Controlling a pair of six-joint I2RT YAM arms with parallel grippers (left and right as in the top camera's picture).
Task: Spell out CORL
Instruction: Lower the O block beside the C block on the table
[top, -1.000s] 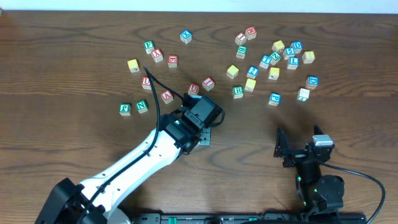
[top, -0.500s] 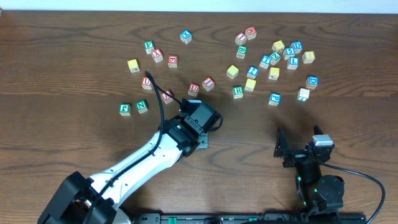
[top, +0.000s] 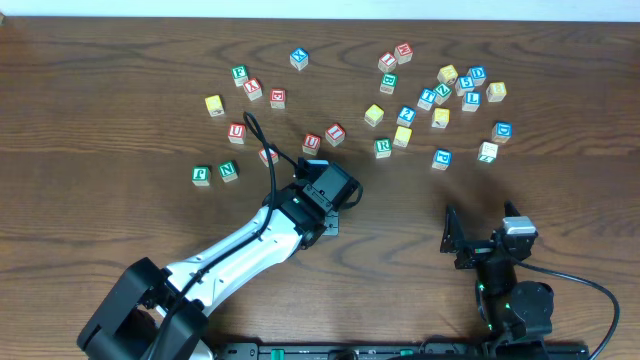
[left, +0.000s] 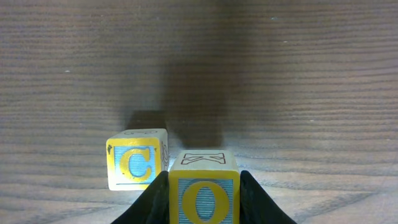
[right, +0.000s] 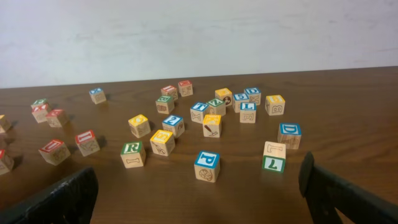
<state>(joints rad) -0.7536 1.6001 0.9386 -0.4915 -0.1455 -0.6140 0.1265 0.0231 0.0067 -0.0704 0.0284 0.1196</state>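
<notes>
Beside C cube (left: 137, 167), O cube (left: 204, 186), seemingly gripped

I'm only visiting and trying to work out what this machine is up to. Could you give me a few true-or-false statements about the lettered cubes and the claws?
1. The left claw grips the O cube between its fingers. True.
2. In the left wrist view, the C cube stands to the right of the O cube. False: it stands to its left, on the table.
3. The right claw holds a cube. False: it is open and empty.
4. The green R cube lies well apart from the C cube, not beside it. True.
5. The table is white. False: it is dark brown wood.
</notes>
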